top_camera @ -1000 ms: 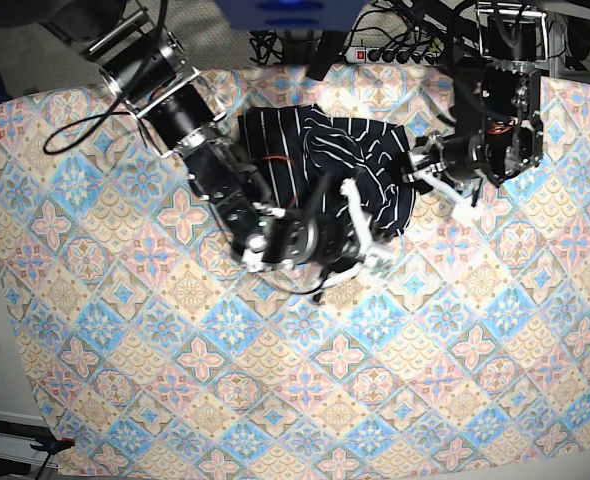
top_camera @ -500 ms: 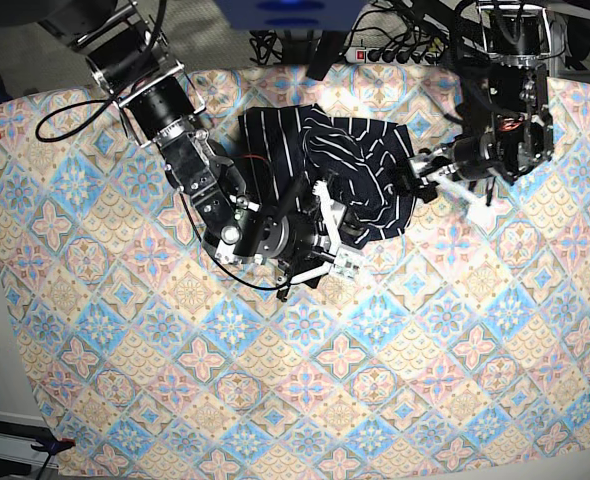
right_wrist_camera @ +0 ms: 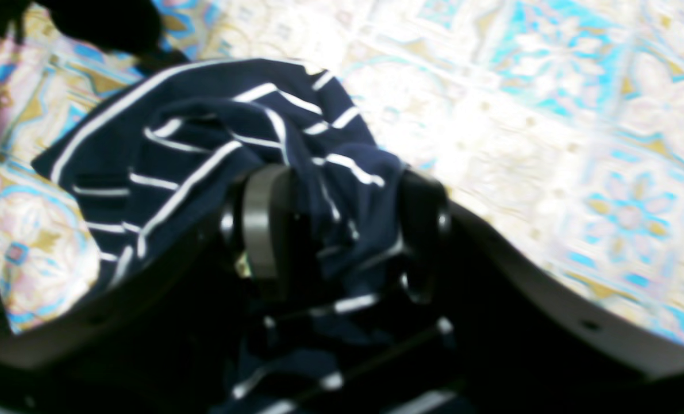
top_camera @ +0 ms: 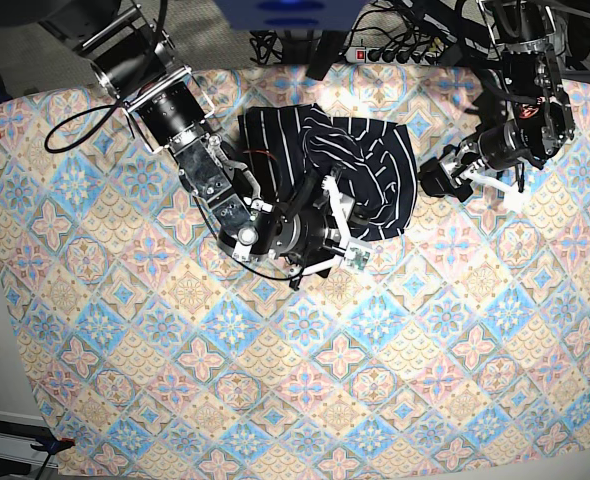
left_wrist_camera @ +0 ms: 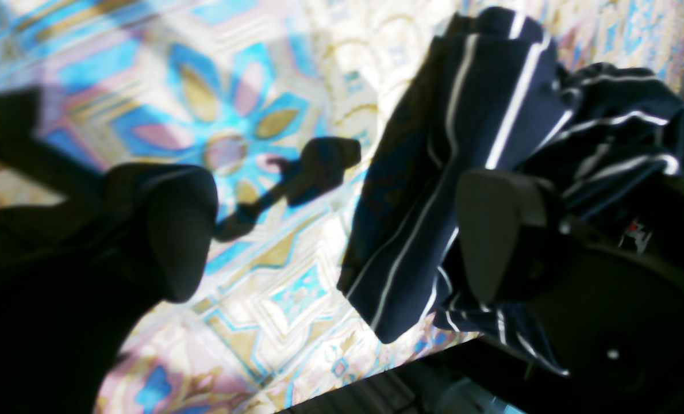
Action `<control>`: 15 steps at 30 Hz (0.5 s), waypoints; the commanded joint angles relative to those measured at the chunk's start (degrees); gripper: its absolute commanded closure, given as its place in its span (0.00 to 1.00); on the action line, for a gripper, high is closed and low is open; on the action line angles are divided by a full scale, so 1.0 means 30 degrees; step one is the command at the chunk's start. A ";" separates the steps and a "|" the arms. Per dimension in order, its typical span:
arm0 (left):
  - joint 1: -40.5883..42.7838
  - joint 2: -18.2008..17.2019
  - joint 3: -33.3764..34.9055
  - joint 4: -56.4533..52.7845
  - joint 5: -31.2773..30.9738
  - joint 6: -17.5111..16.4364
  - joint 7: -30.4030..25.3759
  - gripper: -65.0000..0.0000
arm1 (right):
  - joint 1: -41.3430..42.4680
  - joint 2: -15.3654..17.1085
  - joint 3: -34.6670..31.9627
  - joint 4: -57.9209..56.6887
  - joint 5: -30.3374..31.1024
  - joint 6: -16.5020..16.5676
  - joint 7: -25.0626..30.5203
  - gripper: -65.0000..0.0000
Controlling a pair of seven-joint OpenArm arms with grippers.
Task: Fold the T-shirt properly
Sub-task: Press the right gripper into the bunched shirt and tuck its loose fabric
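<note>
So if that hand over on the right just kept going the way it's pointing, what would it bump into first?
Probably the T-shirt. The left hand is open beside it and pointing toward its edge, which already lies near one finger in the wrist view, though depth is unclear.

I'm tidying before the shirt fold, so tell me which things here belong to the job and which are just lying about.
Belongs to the job:
T-shirt, bunched up
right gripper, at the shirt's edge
left gripper, open beside the shirt

Just lying about:
tablecloth
power strip, behind the table
</note>
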 commanded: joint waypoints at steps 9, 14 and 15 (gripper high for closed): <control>-0.0164 -0.0204 -0.0103 0.0276 -0.0302 -0.0078 -0.0060 0.00 | 0.0530 -0.0081 0.0217 -0.0341 0.0219 0.0067 0.0484 0.93; -0.0164 -0.0204 -0.0045 0.0159 -0.0302 -0.0078 -0.0060 0.00 | 0.0824 -0.0638 0.0276 0.0479 0.0219 0.0067 0.0513 0.93; -0.0164 -0.0204 -0.0045 0.0159 -0.0273 -0.0078 -0.0060 0.00 | 0.0853 -0.0901 0.0276 0.0684 0.0219 0.0067 0.0513 0.93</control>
